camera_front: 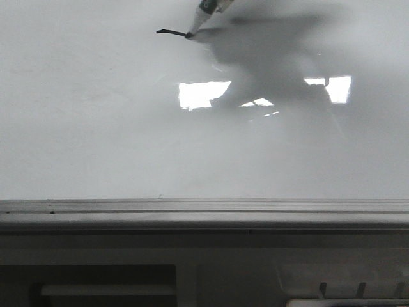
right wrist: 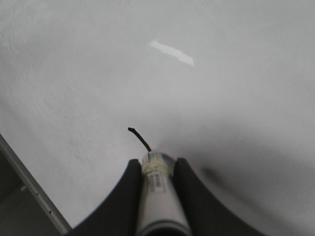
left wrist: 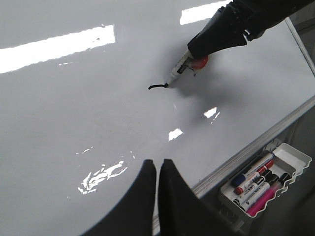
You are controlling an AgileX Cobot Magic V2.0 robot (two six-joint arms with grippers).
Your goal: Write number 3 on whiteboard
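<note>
Right pincer (right wrist: 156,169) gripping white marker pen (right wrist: 158,194), tip touching whiteboard (camera_front: 96,141) at short black stroke (camera_front: 171,32). Left pincer (left wrist: 157,169) nearly closed, empty.

1. Front view: low, near the whiteboard (camera_front: 96,141), looks forward across it; edge strip (camera_front: 204,206) in lower frame.
2. Left wrist: higher, angled down, wider.
3. Right wrist: very close.
4. All three share the black stroke (camera_front: 171,32) (left wrist: 156,87) (right wrist: 140,138).

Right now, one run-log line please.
right gripper: shut on marker | tip on whiteboard | 3: first short stroke only | left gripper: shut, idle
</note>
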